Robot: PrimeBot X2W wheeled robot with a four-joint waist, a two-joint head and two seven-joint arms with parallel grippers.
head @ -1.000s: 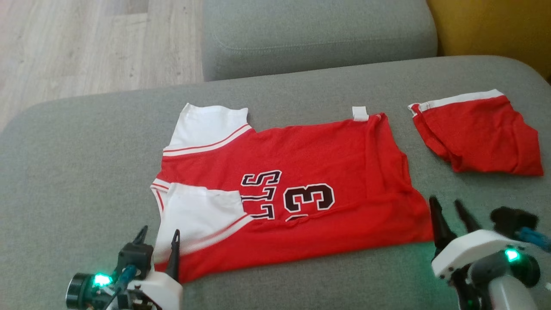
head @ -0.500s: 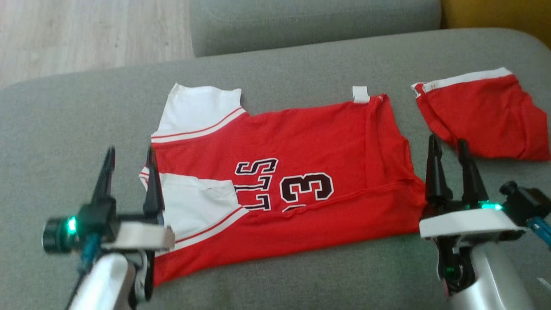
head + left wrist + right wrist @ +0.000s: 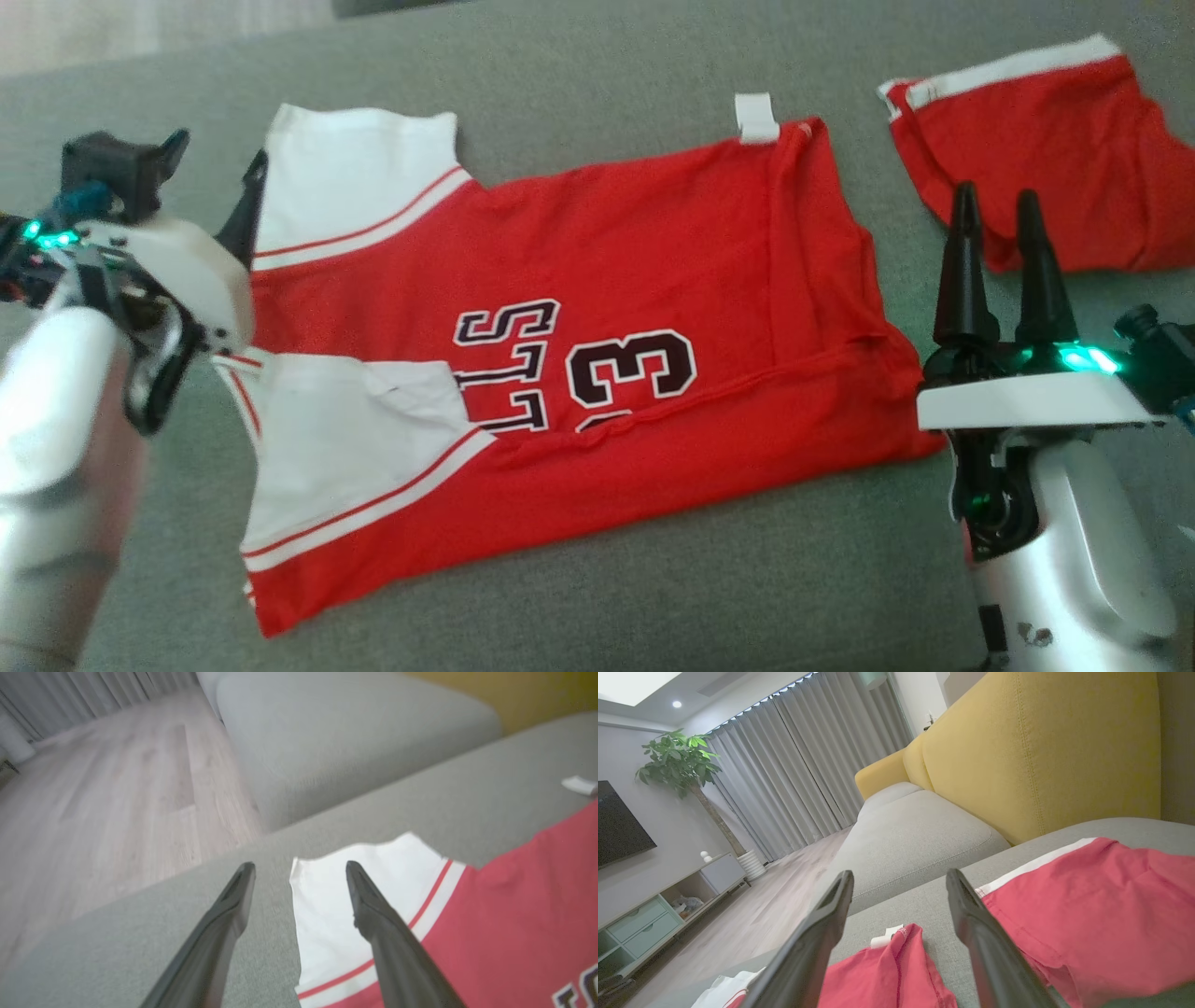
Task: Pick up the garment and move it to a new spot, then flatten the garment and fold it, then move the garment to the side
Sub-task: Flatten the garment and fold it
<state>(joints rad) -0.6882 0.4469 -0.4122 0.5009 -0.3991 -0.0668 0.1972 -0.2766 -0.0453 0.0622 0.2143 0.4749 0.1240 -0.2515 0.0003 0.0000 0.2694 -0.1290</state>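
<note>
The garment [image 3: 607, 280], a red jersey with white sleeves and black number print, lies spread on the grey sofa cushion [image 3: 579, 56], its near edge folded up over the print. My left gripper [image 3: 217, 154] hovers open at the jersey's far white sleeve [image 3: 336, 896]. In the left wrist view, the left gripper [image 3: 300, 865] straddles that sleeve's outer edge without holding it. My right gripper [image 3: 995, 196] stands open just right of the jersey's hem, holding nothing. The right wrist view has the right gripper [image 3: 899, 873] above the jersey's corner [image 3: 887, 970].
Red shorts with a white waistband [image 3: 1055, 177] lie on the cushion at the far right, close to my right fingers. A second grey cushion [image 3: 915, 830] and a yellow backrest [image 3: 1041, 751] lie beyond. Wood floor [image 3: 93, 802] drops off past the cushion's left edge.
The head camera has tilted down. My right gripper opened wider. My left gripper went from the jersey's near-left corner to its far sleeve, and my right gripper moved forward beside the hem.
</note>
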